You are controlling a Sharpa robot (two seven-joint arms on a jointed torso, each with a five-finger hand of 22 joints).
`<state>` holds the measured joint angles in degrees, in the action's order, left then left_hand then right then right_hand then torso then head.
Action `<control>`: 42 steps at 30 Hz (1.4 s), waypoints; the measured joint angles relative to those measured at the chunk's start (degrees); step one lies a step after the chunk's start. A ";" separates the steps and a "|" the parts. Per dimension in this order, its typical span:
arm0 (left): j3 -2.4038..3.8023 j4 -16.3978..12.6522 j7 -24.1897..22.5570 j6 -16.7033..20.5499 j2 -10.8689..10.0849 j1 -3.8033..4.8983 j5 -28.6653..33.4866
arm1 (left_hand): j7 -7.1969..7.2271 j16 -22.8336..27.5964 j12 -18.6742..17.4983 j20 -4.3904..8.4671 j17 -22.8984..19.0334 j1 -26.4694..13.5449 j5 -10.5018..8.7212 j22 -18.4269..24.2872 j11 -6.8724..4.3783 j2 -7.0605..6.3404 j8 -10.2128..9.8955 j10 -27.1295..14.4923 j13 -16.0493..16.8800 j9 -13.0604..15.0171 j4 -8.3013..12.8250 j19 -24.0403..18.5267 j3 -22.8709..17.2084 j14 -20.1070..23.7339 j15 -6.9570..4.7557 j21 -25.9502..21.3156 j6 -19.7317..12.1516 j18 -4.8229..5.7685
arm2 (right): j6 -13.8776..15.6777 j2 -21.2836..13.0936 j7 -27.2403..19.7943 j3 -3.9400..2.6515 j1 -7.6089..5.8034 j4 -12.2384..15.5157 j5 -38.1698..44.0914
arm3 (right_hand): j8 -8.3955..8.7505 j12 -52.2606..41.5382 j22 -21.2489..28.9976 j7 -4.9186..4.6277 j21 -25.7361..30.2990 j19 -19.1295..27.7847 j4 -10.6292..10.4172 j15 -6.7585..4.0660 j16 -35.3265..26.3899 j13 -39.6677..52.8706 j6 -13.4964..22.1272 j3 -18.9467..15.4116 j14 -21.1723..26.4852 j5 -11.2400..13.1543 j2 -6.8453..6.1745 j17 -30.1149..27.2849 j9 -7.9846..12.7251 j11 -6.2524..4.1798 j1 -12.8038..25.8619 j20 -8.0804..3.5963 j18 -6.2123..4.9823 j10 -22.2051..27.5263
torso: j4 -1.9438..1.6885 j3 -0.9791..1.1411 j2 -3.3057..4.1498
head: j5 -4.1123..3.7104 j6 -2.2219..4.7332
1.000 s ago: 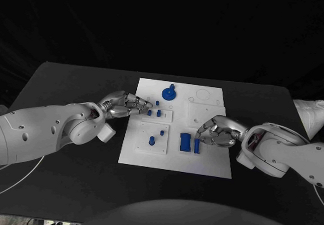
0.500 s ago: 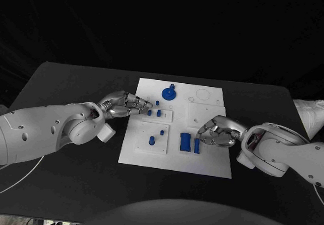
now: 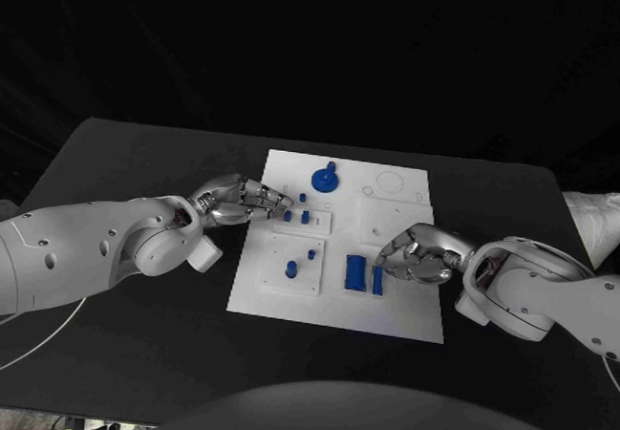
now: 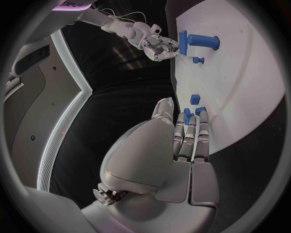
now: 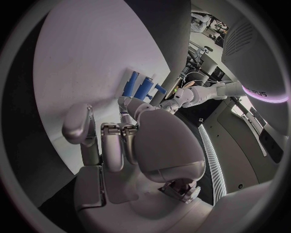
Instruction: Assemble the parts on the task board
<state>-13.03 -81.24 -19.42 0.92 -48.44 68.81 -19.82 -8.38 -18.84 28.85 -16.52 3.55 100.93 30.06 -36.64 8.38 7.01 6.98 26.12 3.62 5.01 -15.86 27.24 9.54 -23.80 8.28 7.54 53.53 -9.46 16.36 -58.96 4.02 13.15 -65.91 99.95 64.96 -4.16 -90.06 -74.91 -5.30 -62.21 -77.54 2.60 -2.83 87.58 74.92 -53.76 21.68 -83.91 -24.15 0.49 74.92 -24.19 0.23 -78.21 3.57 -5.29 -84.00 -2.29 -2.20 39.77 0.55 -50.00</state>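
The white task board (image 3: 340, 237) lies mid-table. My left hand (image 3: 242, 201) is at the board's left edge, and its fingertips (image 4: 184, 127) hover by a small blue peg (image 4: 186, 116) without holding it. A second peg (image 3: 303, 216) stands right beside it and a third (image 3: 301, 196) just behind. My right hand (image 3: 416, 253) hovers over the board's right half, its fingers (image 5: 123, 108) by the end of a narrow blue bar (image 3: 378, 279), thumb apart, holding nothing. A wider blue block (image 3: 354, 271) lies next to the bar.
A round blue part with a knob (image 3: 323, 181) stands at the board's far end beside empty round recesses (image 3: 389, 183). Two more small blue pieces (image 3: 291, 266) sit on the near-left plate. A white crumpled object (image 3: 596, 216) lies at the table's right edge.
Hardly anything: my right hand has edged slightly toward the narrow blue bar. The left hand stays at the pegs.
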 measured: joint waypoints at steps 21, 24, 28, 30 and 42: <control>0.05 0.06 -0.25 -0.05 -0.08 -0.10 0.01 | 0.00 0.00 0.00 0.11 -0.01 0.00 0.00 0.04 0.00 0.00 0.00 0.00 0.00 -0.01 0.00 0.10 0.00 0.00 0.00 0.24 0.00 0.51 | 5.69 -1.47 -2.97 0.00 0.43 1.68 6.22 | -5.79 0.00 -0.04 0.63 -1.80 -1.19 -1.68 -1.50 0.28 0.00 -3.14 -1.89 -0.11 1.54 -0.75 -0.01 2.22 -1.12 0.31 -1.32 0.01 0.05 | 0.09 -0.01 0.06 | -0.07 0.00; 0.05 0.06 -0.25 -0.05 -0.08 -0.11 0.02 | 0.00 0.00 0.00 0.11 -0.01 0.00 0.00 0.04 0.00 0.00 0.00 0.00 0.00 -0.01 0.00 0.10 0.00 0.00 0.00 0.24 0.00 0.48 | 5.70 -1.49 -2.99 0.00 0.51 1.70 6.67 | -7.35 0.00 -0.04 0.45 -1.80 -1.19 -1.60 -1.48 0.27 0.01 -3.64 -2.90 -0.08 1.54 -0.75 -0.01 1.10 -1.12 0.31 -1.32 0.00 0.05 | 0.09 -0.02 0.06 | -0.15 0.00; 0.05 0.05 -0.26 -0.06 -0.08 -0.13 0.02 | 0.00 0.00 0.00 0.19 -0.01 0.00 0.00 0.13 0.00 0.00 0.00 0.00 0.00 -0.01 0.00 0.18 0.00 0.00 0.00 0.23 0.00 0.20 | 5.56 -1.37 -2.97 0.00 0.63 1.65 7.06 | -9.60 0.00 -0.04 0.44 -1.80 -1.39 -1.37 -0.86 0.48 0.01 -3.81 -4.19 -0.10 1.54 -0.67 -0.01 -0.84 -0.47 0.22 -1.12 0.00 0.09 | 0.06 -0.03 0.05 | -0.20 0.00; 0.05 0.03 -0.26 -0.06 -0.08 -0.14 0.02 | 0.00 0.00 0.00 0.20 -0.01 0.00 0.00 0.19 0.00 0.00 0.00 0.00 0.00 -0.01 0.00 0.17 0.00 0.00 0.00 0.22 0.00 0.07 | 5.48 -1.28 -2.92 0.00 0.70 1.59 7.19 | -10.01 0.00 -0.03 0.44 -1.80 -1.59 -1.36 -0.86 0.48 0.01 -3.81 -4.21 -0.10 1.54 -0.44 -0.01 -1.28 -0.21 0.00 -0.92 0.01 -0.03 | 0.04 -0.03 0.05 | -0.22 0.00; 0.03 -0.14 -0.23 -0.11 -0.18 -0.17 0.01 | 0.00 0.00 0.00 0.10 -0.02 -0.01 0.00 0.11 0.21 0.00 0.00 0.21 0.00 -0.02 0.15 0.33 -0.15 0.00 0.00 0.23 0.00 0.55 | 4.34 -0.24 -2.05 -0.08 1.25 0.77 7.46 | -10.18 0.00 -0.03 0.35 -1.79 -1.37 -1.19 -0.45 0.47 0.01 -3.69 -4.37 -0.11 1.54 -0.22 -0.02 -1.66 -0.21 -0.23 -0.69 0.01 -0.03 | -0.03 -0.02 0.03 | -0.12 0.00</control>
<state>-13.00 -81.39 -19.65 0.81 -48.62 68.64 -19.81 -8.37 -18.84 28.85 -16.42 3.53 100.93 30.06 -36.53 8.58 7.01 6.98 26.33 3.61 4.99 -15.71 27.57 9.38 -23.80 8.28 7.77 53.53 -8.90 20.70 -59.20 1.97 13.06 -64.67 100.72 72.42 -14.33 -90.06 -74.94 -4.95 -64.01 -78.91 1.41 -3.27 88.05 74.93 -57.45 17.31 -84.02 -22.62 0.27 74.90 -25.84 0.02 -78.44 2.88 -5.29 -84.03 -2.31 -2.22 39.80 0.43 -50.00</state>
